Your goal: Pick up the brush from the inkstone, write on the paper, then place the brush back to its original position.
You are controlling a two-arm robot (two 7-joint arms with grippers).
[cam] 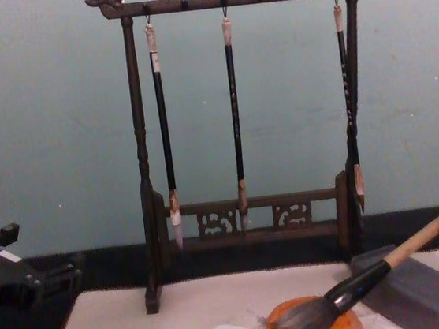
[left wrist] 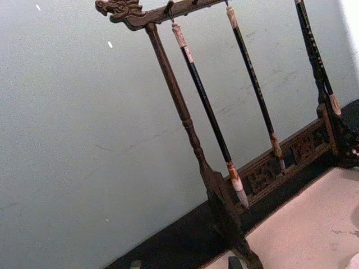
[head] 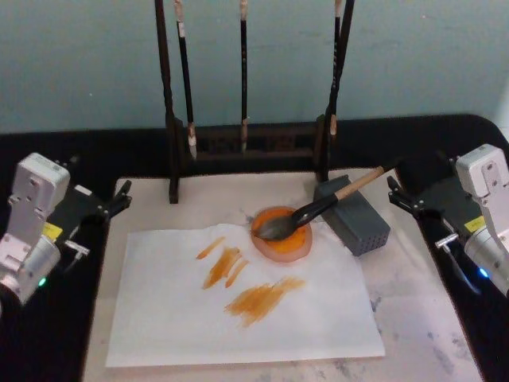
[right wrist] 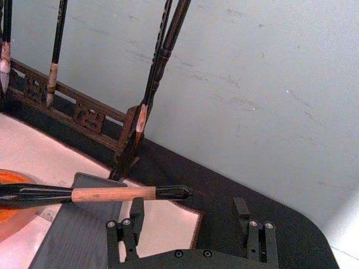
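Teal wall (head: 79,64) behind, off-white mat (head: 421,318) below: brush (head: 318,211) lying with hairs in the inkstone (head: 286,249) beside the paper (head: 175,318), handle propped on a grey block (head: 362,227). Left gripper (head: 119,199) and right gripper (head: 400,193) parked either side, spread wide, holding nothing.

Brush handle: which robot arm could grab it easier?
Right, probably. The brush handle leans on the grey block, its end pointing at the open right gripper. The left gripper sits left of the paper.

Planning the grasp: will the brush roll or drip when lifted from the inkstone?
The brush likely rolls: its round handle only leans on the grey block. Its bushy tip, lying in the inkstone, probably flexes and may drip.
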